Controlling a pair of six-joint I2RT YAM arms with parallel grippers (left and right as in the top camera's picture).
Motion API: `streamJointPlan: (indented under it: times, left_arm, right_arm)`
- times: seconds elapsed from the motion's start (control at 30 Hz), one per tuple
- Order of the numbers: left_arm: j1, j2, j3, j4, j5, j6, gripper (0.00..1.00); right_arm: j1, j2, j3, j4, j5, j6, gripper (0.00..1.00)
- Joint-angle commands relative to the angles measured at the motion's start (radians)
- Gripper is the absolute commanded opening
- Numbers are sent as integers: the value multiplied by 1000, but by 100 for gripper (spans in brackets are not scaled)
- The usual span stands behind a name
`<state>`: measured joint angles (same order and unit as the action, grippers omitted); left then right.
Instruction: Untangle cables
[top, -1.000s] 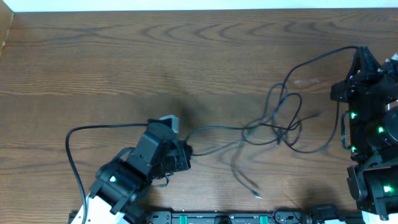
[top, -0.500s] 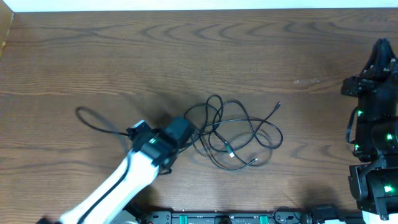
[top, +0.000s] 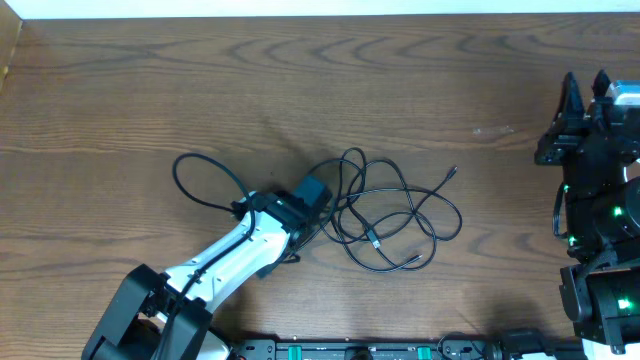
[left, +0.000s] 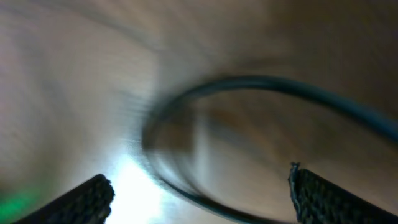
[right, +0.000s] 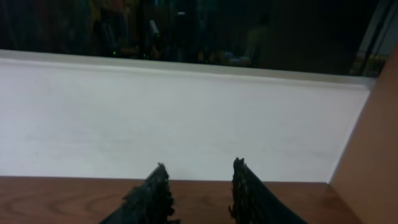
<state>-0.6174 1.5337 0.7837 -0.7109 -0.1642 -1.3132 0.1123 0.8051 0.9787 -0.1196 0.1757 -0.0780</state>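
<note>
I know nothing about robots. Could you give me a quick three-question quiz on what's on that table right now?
1. True or false: the right gripper holds no cable.
2. Where on the table do the tangled cables lie? A) near the middle B) far left corner C) under the right arm
3. Which gripper's camera shows a cable loop between its open fingers?
Key: 1 true; 2 A; 3 the left gripper.

The left arm (top: 235, 255) reaches diagonally from its near-left base toward the centre, wrist low, with the left gripper (top: 312, 190) spread wide. The right arm (top: 600, 200) stands folded at the right edge, the right gripper (top: 585, 95) aimed at the far side, its fingers (right: 152, 190) slightly parted.
</note>
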Motion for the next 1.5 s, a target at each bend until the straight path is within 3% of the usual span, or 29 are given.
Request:
streamJointPlan:
  times: [0.0,0.1,0.3,0.47,0.57,0.73,0.8,0.83,0.9,1.0,1.13,1.37,1.47]
  left_arm:
    - [-2,1,5,106,171,-8,93]
    - [-2,2,5,280,244,-9,93]
    - [-4,2,5,500,223,-8,93]
    - [-10,13,5,507,173,70,93]
    - [-33,47,5,508,171,106,78]
    - [-113,124,5,515,174,109,76]
    - [-145,164,5,515,154,109,61]
    - [-159,185,5,513,148,109,47]
    - [-174,218,5,511,158,108,8]
    - [-169,208,6,510,187,116,8]
    - [-152,98,8,511,193,245,8]
    - [-110,-272,10,512,148,489,8]
    - [-95,-445,10,516,149,591,8]
  right_arm:
    - [-6,5,5,-8,-26,-5,34]
    - [-6,5,3,-8,-26,-5,35]
    - [-6,5,2,-7,-26,-5,38]
    - [-6,5,1,-8,-26,-5,38]
    - [-6,5,0,-8,-26,-5,39]
    - [-6,5,-1,-9,-26,-5,39]
    - [-6,5,-1,-9,-26,-5,39]
    - [-6,5,-1,-9,-26,-5,39]
    - [-6,5,-1,-10,-26,-5,39]
    - [-6,5,-1,-12,-26,-5,39]
    - [-6,5,-1,-28,-29,-5,39]
    - [10,29,-3,-104,-202,3,37]
    - [40,44,-23,-106,-264,97,40]
